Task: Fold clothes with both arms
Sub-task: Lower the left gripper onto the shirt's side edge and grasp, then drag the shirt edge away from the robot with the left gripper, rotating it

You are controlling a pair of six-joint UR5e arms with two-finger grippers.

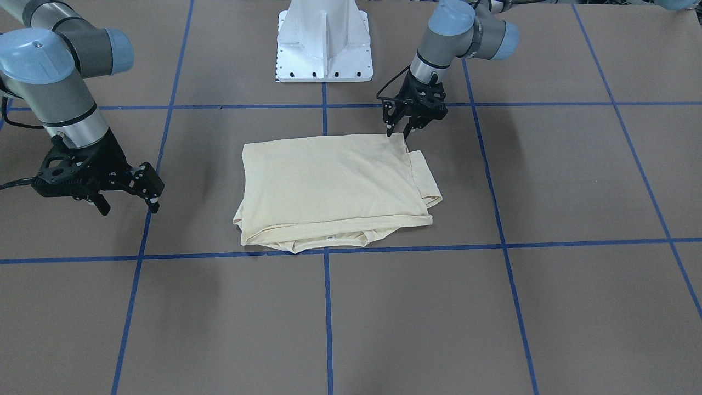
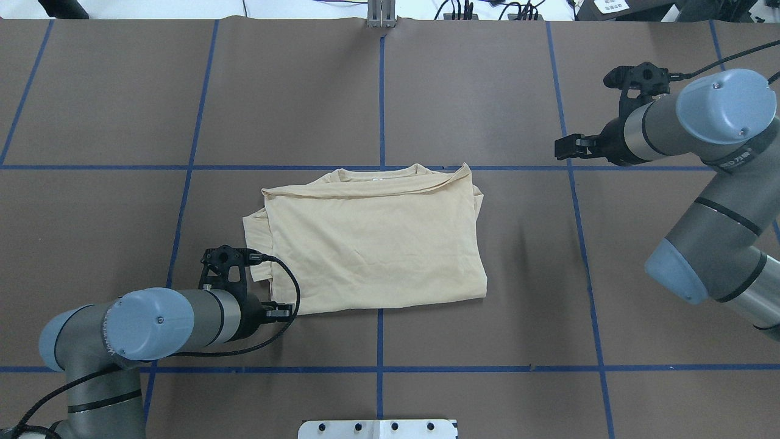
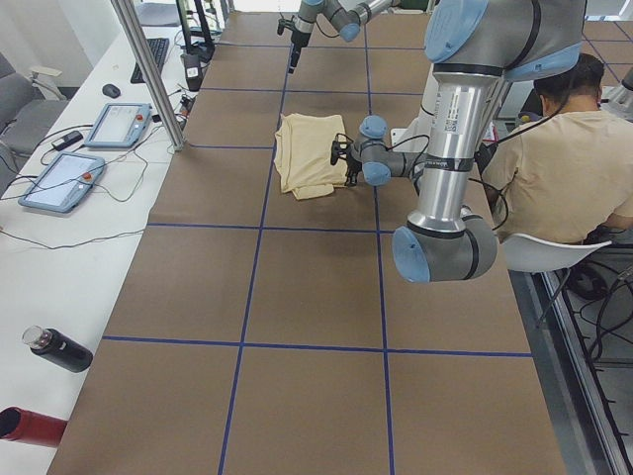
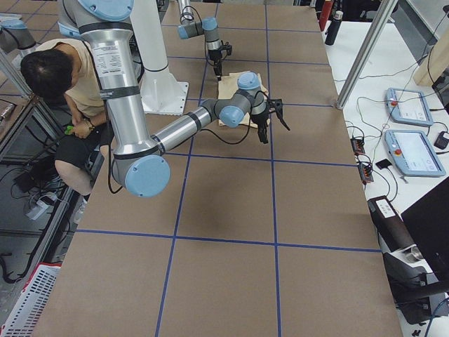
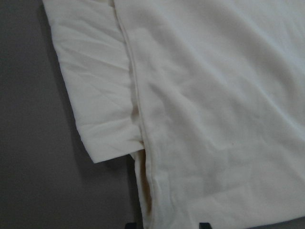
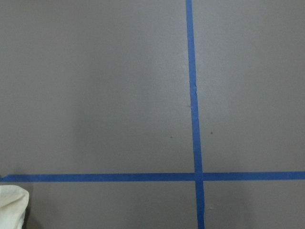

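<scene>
The pale cream shirt (image 1: 334, 184) lies folded into a rough rectangle at the table's middle, its small white neck tag (image 1: 330, 238) on the edge away from the robot. My left gripper (image 1: 398, 133) is open, its fingertips right at the shirt's corner nearest the robot's base; the overhead view puts this gripper (image 2: 281, 310) at the near-left corner. The left wrist view is filled with the shirt's hem (image 5: 138, 124) and a layer (image 5: 95, 95) sticking out under it. My right gripper (image 1: 130, 207) hangs open and holds nothing, well off the shirt's other side (image 2: 563, 149).
Blue tape lines (image 1: 326, 307) grid the brown table. The white pedestal base (image 1: 324, 44) stands behind the shirt. A person (image 3: 564, 158) sits by the robot. Teach pendants (image 3: 119, 124), a metal post (image 3: 148, 69) and a dark bottle (image 3: 59, 348) line the far side.
</scene>
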